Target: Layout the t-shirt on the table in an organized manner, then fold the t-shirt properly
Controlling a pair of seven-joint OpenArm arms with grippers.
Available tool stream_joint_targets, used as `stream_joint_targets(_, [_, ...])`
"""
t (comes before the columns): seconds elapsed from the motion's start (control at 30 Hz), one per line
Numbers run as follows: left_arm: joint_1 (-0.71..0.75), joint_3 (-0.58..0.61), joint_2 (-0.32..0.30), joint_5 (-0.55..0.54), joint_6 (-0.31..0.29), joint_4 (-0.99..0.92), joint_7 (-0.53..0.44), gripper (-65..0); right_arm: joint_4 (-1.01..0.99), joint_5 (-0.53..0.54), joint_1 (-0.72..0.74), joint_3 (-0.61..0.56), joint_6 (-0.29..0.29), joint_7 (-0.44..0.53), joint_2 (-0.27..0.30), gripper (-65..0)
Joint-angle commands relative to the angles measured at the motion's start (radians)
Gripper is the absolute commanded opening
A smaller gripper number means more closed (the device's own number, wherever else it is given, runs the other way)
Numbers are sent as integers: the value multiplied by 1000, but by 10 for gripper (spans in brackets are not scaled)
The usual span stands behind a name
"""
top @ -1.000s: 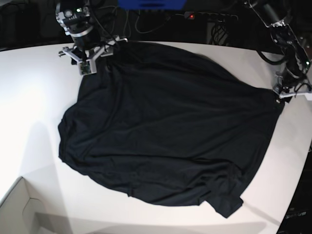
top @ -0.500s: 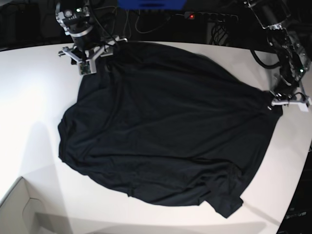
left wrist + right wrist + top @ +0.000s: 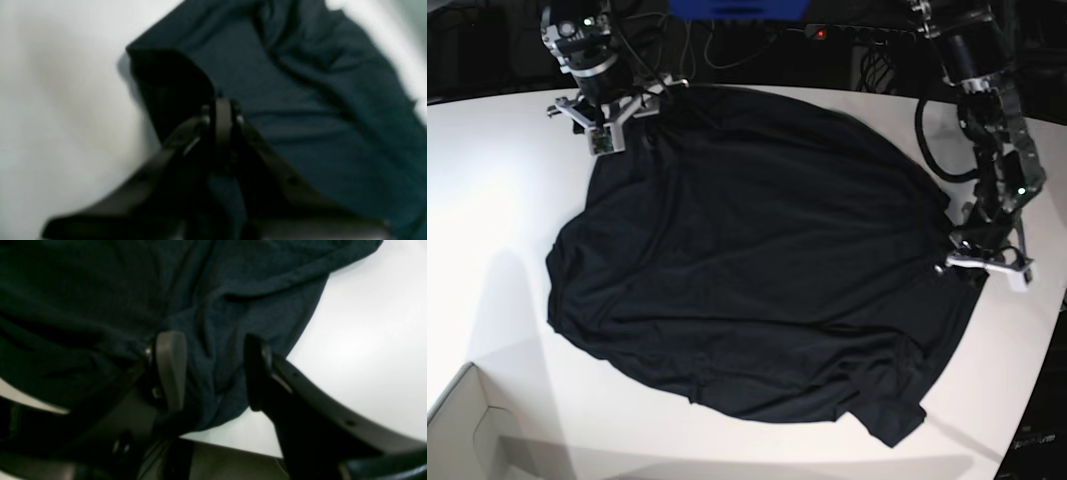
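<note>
T-shirt [image 3: 757, 270] fabric lies spread, wrinkled, over most of my white tabletop [image 3: 497, 200]. Nearest me, a pale cardboard box corner [image 3: 467, 430] pokes in beside the shirt's lower edge. On the far side from the box, my left pincer [image 3: 972, 262] is pinched tight on the shirt's edge, lifting a fold there. Farther back, my right pincer [image 3: 607, 115] stands wide over the shirt's far corner, gripping nothing. Behind it cables [image 3: 727, 45] crowd the dark background.

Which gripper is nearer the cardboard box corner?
Right. The right gripper sits at the t-shirt's far edge, same side as the cardboard box corner; the left gripper grips the shirt's opposite edge, farther away.
</note>
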Motion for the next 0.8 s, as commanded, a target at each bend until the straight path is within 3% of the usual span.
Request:
stream_joint_targets(0.0, [-32, 19, -8, 1, -3, 3, -18, -650, 16, 5, -5, 1, 4, 20, 0, -362])
stream_joint_targets(0.17, [-77, 57, 16, 60, -3, -51, -12, -628, 16, 5, -6, 1, 4, 20, 0, -362])
stream_joint_targets(0.4, [-77, 61, 27, 49, -11, -45, -12, -361, 16, 5, -8, 4, 4, 20, 0, -362])
stream_joint_targets(0.5, [-72, 54, 19, 49, -11, -11, -12, -291, 16, 5, -8, 2, 4, 20, 0, -362])
stream_joint_targets(0.77, [-49, 2, -12, 51, -11, -105, -21, -284, 16, 5, -6, 1, 4, 20, 0, -362])
